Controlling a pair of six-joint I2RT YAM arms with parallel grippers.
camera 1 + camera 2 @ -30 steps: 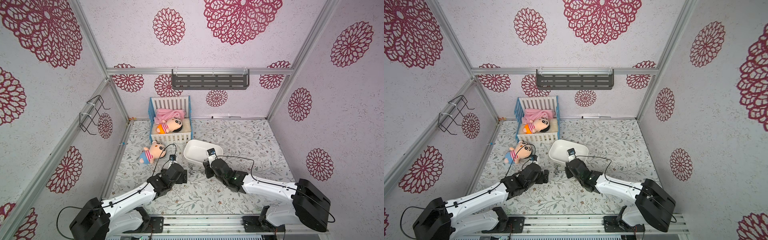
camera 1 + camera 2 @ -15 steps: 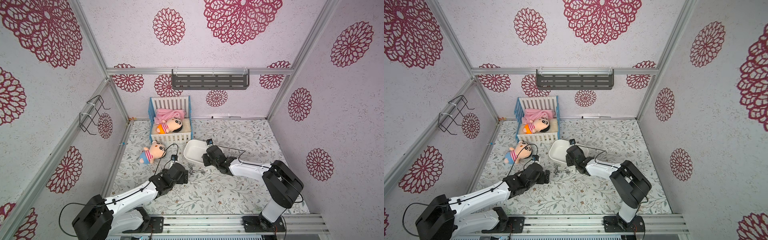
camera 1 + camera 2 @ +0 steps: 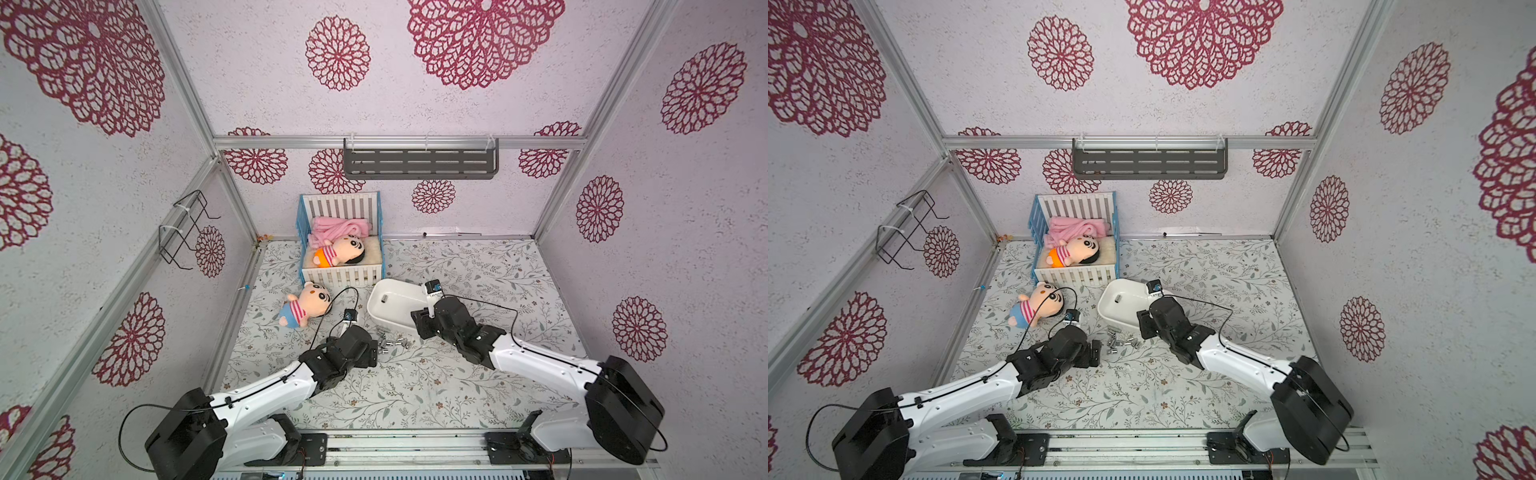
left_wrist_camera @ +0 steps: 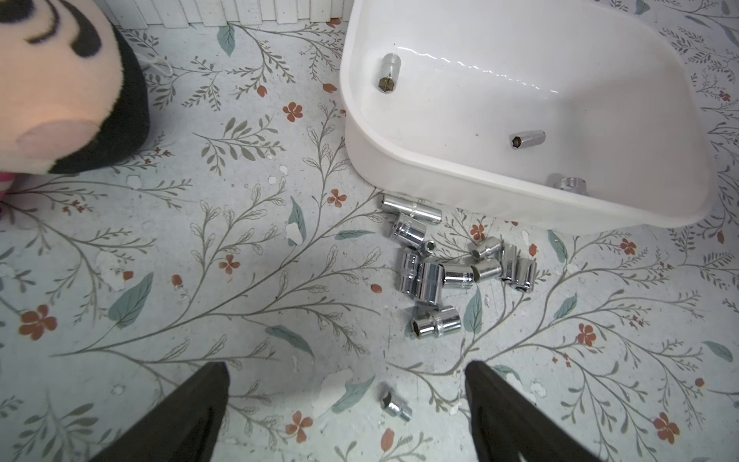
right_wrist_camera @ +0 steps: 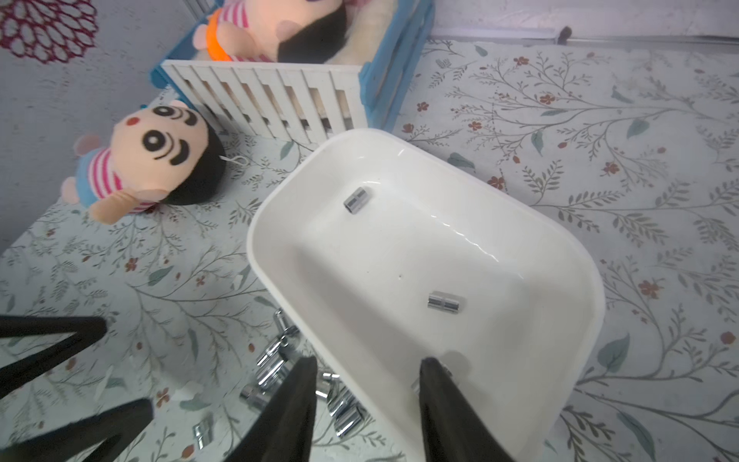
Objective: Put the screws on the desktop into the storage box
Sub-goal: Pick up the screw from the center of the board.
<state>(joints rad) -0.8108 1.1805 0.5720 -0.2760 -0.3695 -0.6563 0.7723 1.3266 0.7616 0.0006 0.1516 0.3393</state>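
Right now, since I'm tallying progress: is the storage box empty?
No: the left wrist view shows three screws lying inside the storage box, with more clustered on the desktop beside it.

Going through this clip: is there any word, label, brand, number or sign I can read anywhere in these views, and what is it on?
No legible text in any view.
Screws: any stamped size marks are too blurred to read.
Storage box: plain white, no label.
Plush doll: stripes and a face only, no writing.
Desktop: printed vines and flowers, no words.
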